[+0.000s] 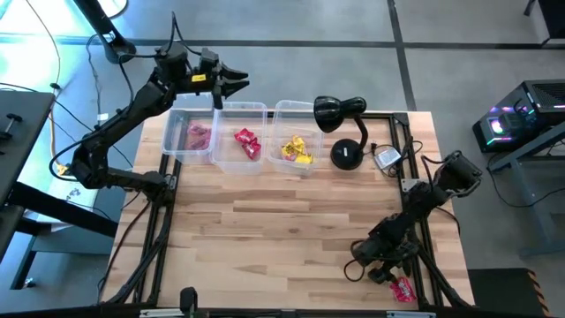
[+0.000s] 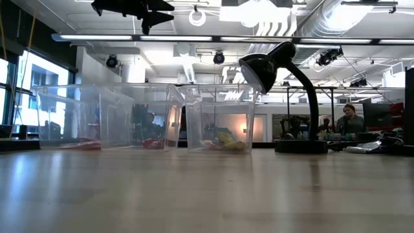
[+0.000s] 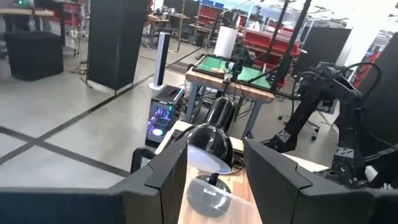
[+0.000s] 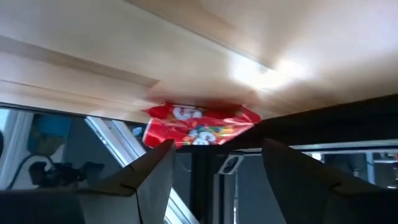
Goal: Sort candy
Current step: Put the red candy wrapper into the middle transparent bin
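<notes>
Three clear tubs [image 1: 240, 137] stand in a row toward twelve o'clock on the table [image 1: 282, 230], already holding pink candy [image 1: 198, 136], red candy [image 1: 247, 143] and yellow candy [image 1: 297, 150], with a black desk lamp [image 1: 344, 132] just beside them at about one o'clock. One red packet [image 1: 403, 289] lies at the table's edge near five o'clock, so the step in hand looks like fetching that last piece. The right gripper [image 1: 378, 265] sits just beside it, fingers [image 4: 149, 177] spread apart and empty, the packet ahead of them. The left gripper [image 1: 231, 84] hangs above the tubs at eleven o'clock, released and holding nothing. Next, the right gripper probably needs to reach slightly farther, close on the packet, then carry it to the red tub.
</notes>
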You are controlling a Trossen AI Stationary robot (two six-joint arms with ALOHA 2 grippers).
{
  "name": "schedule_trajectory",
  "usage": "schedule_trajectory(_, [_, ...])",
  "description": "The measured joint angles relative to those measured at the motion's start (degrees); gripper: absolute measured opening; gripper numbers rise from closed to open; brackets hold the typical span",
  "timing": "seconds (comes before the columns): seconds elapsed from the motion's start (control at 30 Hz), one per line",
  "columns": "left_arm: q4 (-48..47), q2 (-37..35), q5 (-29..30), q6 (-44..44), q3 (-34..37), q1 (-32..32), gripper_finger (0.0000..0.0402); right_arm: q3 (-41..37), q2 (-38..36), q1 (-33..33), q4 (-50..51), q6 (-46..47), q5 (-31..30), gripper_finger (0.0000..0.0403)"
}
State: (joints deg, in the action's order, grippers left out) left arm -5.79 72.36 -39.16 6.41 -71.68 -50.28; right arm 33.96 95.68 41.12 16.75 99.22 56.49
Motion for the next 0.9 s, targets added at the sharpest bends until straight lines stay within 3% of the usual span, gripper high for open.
schedule_trajectory(0.27, [-2.0,0.0,0.9,0.9,0.0,0.1,0.0152,-3.9,0.0,3.2,-12.7,10.2,-2.6,0.0234])
schedule_trajectory(0.47, [-2.7,0.0,0.9,0.9,0.0,0.1,0.0152,-5.2,0.8,3.6,-13.8,11.7,-3.3,0.0222])
schedule_trajectory(0.57, [-2.6,0.0,0.9,0.9,0.0,0.1,0.0152,-5.2,0.9,3.6,-13.7,11.3,-3.3,0.0177])
schedule_trajectory(0.73, [-1.4,0.0,0.9,0.9,0.0,0.1,0.0152,-5.2,1.0,3.6,-13.8,10.5,-3.1,0.0030])
schedule_trajectory(0.9, [2.6,-0.4,0.9,2.4,0.1,0.0,0.0152,-3.8,0.1,1.7,-11.8,6.2,-3.3,0.0007])
